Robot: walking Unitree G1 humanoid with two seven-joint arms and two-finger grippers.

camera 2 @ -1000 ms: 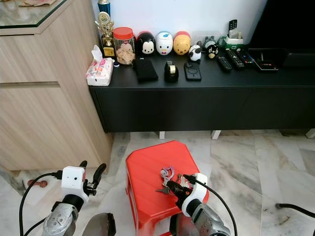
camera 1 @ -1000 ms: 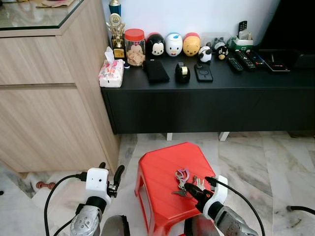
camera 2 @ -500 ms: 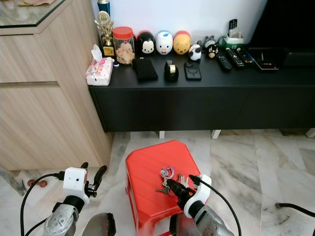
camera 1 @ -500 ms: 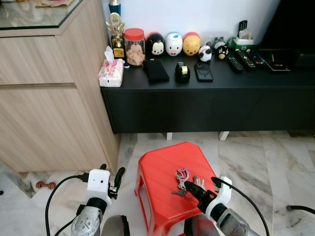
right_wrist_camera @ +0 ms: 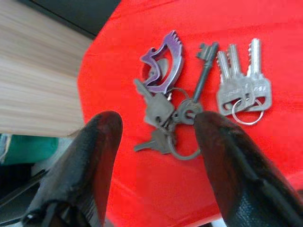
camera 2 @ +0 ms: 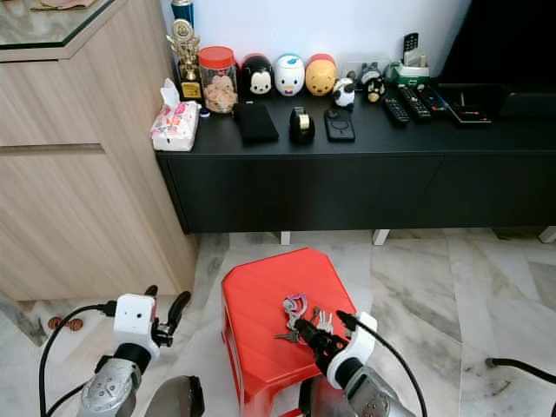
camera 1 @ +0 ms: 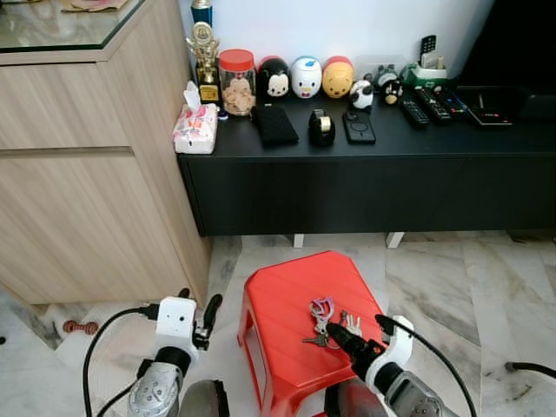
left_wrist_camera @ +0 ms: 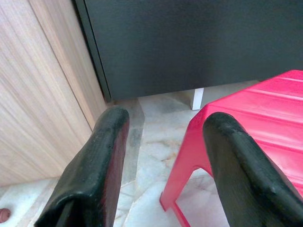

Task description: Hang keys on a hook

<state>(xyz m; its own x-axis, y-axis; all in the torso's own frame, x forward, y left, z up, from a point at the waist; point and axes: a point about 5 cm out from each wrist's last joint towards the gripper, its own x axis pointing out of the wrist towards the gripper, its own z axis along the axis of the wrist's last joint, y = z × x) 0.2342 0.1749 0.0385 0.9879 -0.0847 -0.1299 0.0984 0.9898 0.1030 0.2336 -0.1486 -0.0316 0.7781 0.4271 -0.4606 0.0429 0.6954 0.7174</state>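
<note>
A bunch of keys point(camera 1: 325, 321) with a purple clip point(right_wrist_camera: 164, 66) lies on the red plastic stool point(camera 1: 287, 295). The keys point(right_wrist_camera: 176, 111) spread flat, with three silver ones on a separate ring to one side. My right gripper point(camera 1: 350, 345) hovers at the near side of the bunch, open, its fingers point(right_wrist_camera: 92, 161) straddling the key ring without touching it. My left gripper point(camera 1: 196, 314) is open at the stool's left side, high over the floor, with nothing between its fingers point(left_wrist_camera: 102, 161).
A black low cabinet point(camera 1: 365, 178) stands ahead with a tissue pack point(camera 1: 196, 129), jar, figurines, phone and remotes on top. A wooden cabinet point(camera 1: 87, 174) rises at the left. Marble floor point(camera 1: 452, 278) surrounds the stool; a cable lies at the right.
My right gripper has shifted slightly at the near side of the keys. The keys and the left arm stay put.
</note>
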